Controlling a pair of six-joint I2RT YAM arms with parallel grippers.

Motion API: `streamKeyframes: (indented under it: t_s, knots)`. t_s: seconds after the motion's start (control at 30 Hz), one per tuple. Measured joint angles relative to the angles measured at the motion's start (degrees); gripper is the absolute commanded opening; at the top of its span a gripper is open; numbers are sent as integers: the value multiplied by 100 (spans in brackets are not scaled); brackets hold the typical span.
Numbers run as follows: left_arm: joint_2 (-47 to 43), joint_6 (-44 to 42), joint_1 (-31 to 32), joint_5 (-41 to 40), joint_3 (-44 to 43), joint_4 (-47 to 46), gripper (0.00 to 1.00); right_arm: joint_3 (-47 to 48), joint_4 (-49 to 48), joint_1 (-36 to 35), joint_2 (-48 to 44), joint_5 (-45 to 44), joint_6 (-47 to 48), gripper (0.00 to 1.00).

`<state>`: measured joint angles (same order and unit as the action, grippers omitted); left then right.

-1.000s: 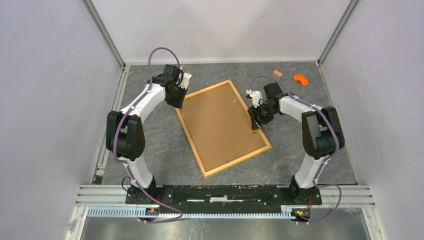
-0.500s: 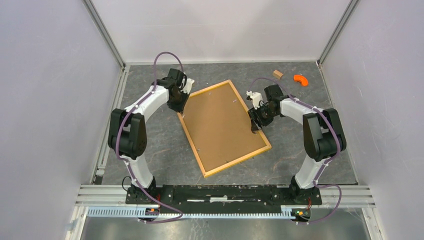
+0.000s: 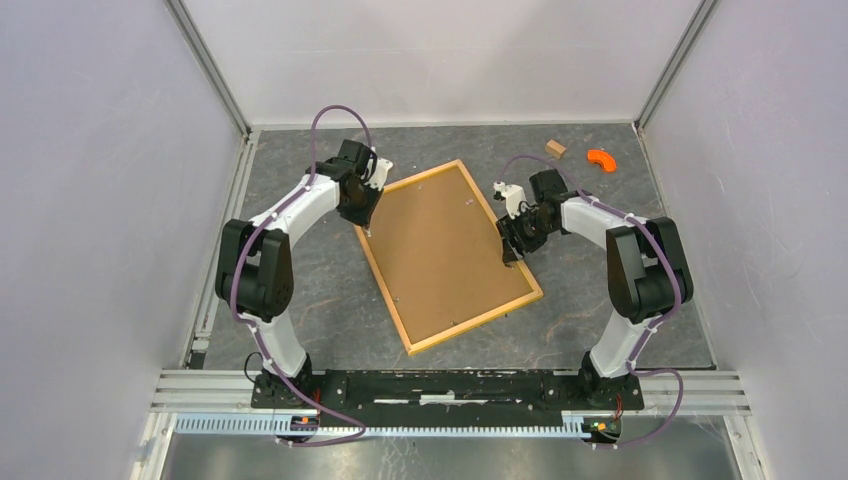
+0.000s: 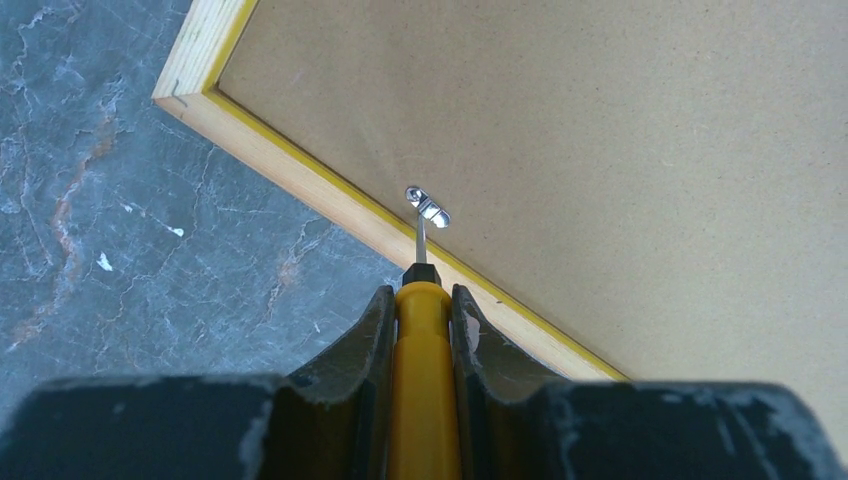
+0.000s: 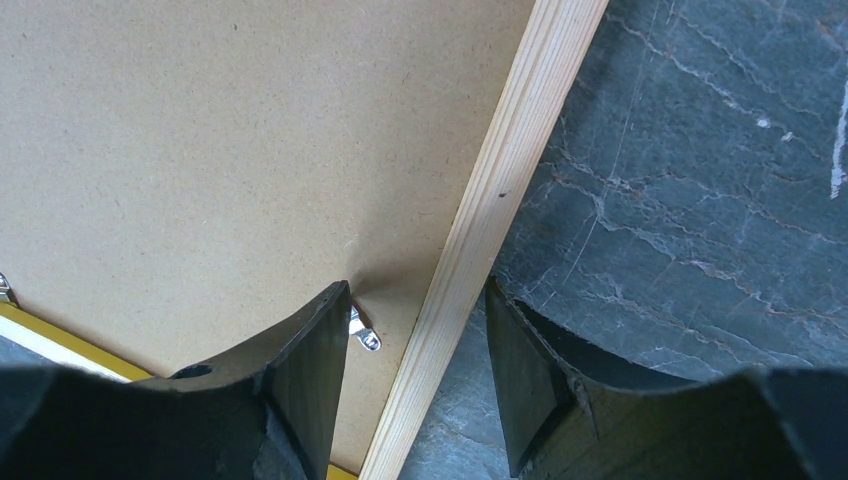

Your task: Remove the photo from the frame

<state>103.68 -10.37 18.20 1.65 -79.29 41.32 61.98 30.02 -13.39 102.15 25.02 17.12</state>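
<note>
Frame (image 3: 445, 255) face-down on the desk (image 3: 300, 290), photo hidden under its back. Left fingers (image 4: 365, 350) clamp a screwdriver (image 4: 425, 380), tip at a clip (image 4: 428, 207). Right fingers (image 5: 310, 350) are spread astride the opposite edge. Danger: the tip skids off and the frame slides!

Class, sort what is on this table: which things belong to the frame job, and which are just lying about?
Job: frame, back up; clip; yellow-handled screwdriver in left gripper; right gripper astride the frame's edge.
Lying about: wooden block; orange curved piece.
</note>
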Motion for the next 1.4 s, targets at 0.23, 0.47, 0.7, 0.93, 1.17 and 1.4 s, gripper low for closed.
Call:
streamKeyframes:
  t_s: [0.23, 0.47, 0.7, 0.93, 1.17, 1.4]
  knots:
    - [0, 50, 0, 170, 24, -155, 2, -2, 0, 0, 0, 26, 0, 57]
    - [17, 214, 7, 341, 72, -424, 2, -61, -57, 0, -28, 59, 4, 57]
    - [87, 461, 17, 529, 52, -619, 2, -367, -240, -4, -238, 221, 4, 57]
    - [98, 588, 4, 935, 11, -649, 2, -881, -197, -140, -592, 831, 24, 60]
    - [-256, 938, -678, 1521, 125, -544, 2, -970, 310, -363, -649, 1296, 356, 62]
    - [-1134, 1126, -2157, 1464, 684, -219, 2, -470, 728, -267, -645, 1357, 549, 63]
